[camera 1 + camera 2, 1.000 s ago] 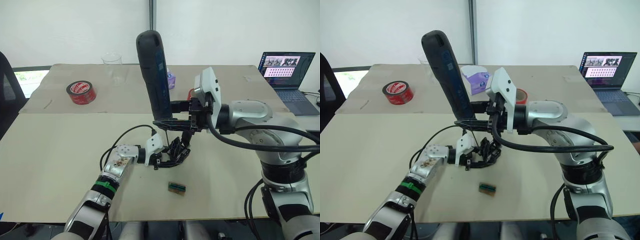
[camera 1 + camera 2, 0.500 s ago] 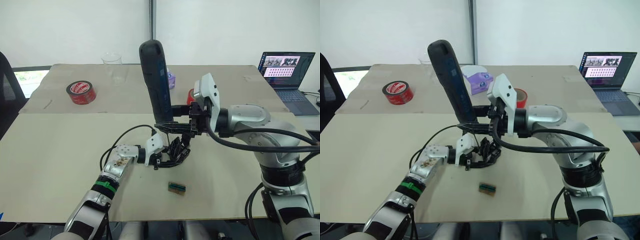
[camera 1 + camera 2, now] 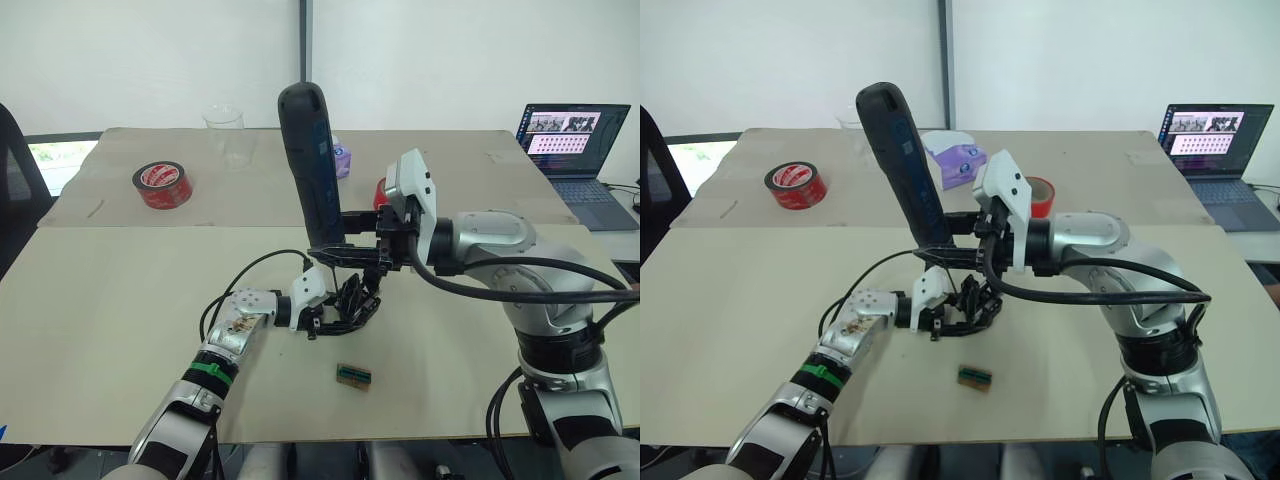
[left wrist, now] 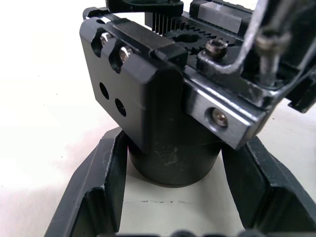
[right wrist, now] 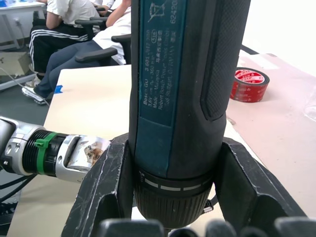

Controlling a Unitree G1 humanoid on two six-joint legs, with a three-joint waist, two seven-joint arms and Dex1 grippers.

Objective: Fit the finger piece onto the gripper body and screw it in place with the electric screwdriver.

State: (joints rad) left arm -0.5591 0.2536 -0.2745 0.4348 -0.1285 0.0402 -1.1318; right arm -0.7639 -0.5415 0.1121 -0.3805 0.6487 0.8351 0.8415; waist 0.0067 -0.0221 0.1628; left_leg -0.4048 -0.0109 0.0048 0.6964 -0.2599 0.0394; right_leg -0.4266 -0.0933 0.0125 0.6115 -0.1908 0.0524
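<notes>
Both arms are shiny silver-grey with round joints and black cables looping along them. The left arm has a green ring and a worn, speckled patch near the wrist. Each wrist ends in a white block. The left pincer (image 3: 335, 318) and right pincer (image 3: 350, 250) have black fingers.

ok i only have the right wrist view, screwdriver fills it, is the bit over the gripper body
Observer: The electric screwdriver stands nearly upright in the right gripper, its lower end directly above the gripper body.
Operator: is the left one holding that part
Observer: Yes, the left gripper has its fingers closed around the body's round base.
Operator: anything loose near it
Observer: A small green-brown tray lies on the table, nearer the robot than the body.
</notes>
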